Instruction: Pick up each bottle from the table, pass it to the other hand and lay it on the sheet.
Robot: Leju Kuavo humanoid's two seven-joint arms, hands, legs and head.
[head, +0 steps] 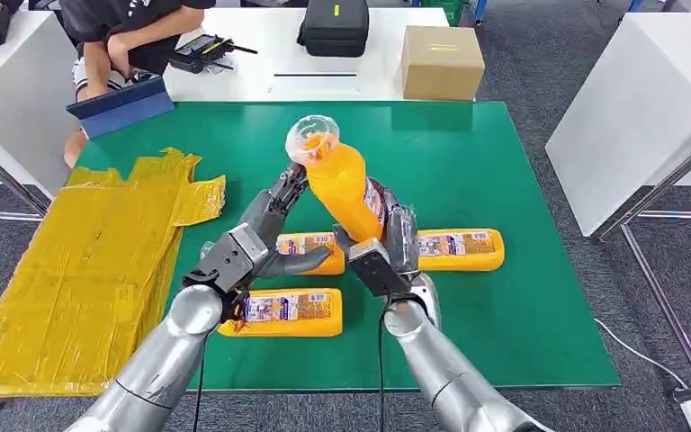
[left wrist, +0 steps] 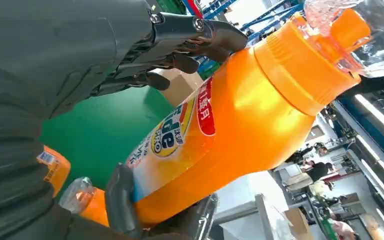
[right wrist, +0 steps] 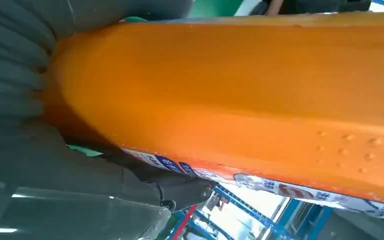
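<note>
Right robot hand (head: 394, 245) wrapped round tall orange plastic bottle (head: 344, 184) above green desk (head: 504, 180), left robot hand (head: 265, 236) spread, touching: best grip low before letting go.

A green table (head: 504, 180) holds three orange bottles lying flat: one near (head: 292, 312), one in the middle (head: 310, 244), one right (head: 459, 249). A crinkly yellow sheet (head: 81, 270) covers its left edge.
</note>
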